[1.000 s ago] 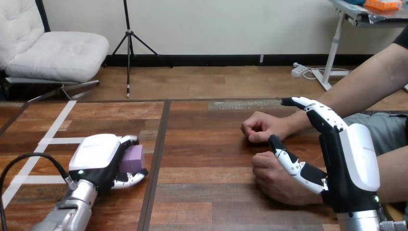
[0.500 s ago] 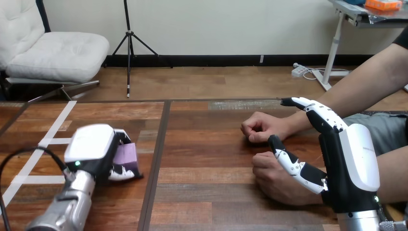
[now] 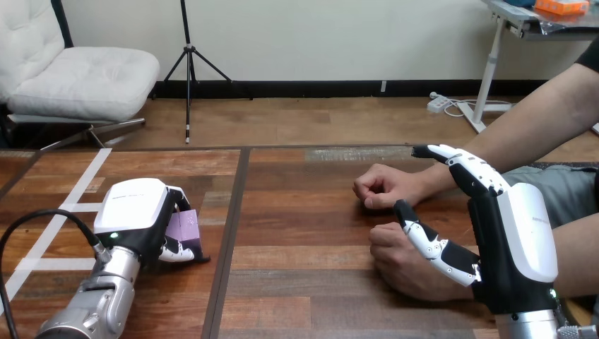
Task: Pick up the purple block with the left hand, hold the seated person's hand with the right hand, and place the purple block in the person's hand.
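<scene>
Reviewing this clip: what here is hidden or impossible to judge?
Head view: the left hand covers most of the purple block; whether it is off the table is unclear.
Head view: the right hand hides the wrist of the person's nearer hand; contact there cannot be told.

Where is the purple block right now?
In the head view, the purple block is at the left side of the table, wrapped in the curled fingers of the robot's left hand.
</scene>
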### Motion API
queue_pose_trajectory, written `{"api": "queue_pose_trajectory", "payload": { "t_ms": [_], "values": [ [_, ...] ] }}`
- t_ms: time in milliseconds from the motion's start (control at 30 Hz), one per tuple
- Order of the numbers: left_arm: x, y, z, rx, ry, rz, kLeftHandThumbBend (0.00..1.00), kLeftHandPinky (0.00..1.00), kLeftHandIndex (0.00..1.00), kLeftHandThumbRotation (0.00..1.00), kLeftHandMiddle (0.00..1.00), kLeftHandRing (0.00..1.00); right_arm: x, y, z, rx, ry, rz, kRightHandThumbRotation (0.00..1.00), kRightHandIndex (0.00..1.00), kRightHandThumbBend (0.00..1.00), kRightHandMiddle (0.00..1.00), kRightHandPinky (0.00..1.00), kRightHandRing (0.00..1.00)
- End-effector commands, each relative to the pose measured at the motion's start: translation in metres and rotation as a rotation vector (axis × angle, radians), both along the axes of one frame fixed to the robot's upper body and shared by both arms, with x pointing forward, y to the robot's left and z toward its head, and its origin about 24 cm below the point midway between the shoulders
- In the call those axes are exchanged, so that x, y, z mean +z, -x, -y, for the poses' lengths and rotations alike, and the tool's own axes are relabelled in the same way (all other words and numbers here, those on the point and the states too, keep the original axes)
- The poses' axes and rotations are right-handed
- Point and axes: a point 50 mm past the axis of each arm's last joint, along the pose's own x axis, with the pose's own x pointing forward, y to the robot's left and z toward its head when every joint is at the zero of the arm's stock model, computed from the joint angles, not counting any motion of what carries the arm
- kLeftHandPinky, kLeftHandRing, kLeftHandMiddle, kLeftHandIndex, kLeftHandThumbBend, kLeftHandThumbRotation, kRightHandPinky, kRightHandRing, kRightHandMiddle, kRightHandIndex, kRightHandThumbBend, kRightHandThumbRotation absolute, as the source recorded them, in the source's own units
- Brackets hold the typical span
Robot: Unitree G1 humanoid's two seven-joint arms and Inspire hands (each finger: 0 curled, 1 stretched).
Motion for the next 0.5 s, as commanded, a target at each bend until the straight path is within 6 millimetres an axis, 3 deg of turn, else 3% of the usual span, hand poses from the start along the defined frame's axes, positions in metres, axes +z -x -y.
{"api": "queue_pose_trajectory", "payload": {
  "t_ms": [0,467],
  "values": [
    [-0.0082,0.0034,0.0014,-0.006,-0.034,-0.067,0.51,0.37,0.56,0.0,0.52,0.43,0.0164,-0.0047,-0.0007,0.015,0.014,0.065,0.45,0.75,0.44,0.81,0.81,0.83],
    [-0.009,0.0041,0.0008,0.0,-0.02,-0.078,0.52,0.39,0.59,0.03,0.54,0.46,0.0164,-0.0049,-0.0005,0.013,0.034,0.059,0.48,0.75,0.44,0.8,0.81,0.84]
  ]
}}
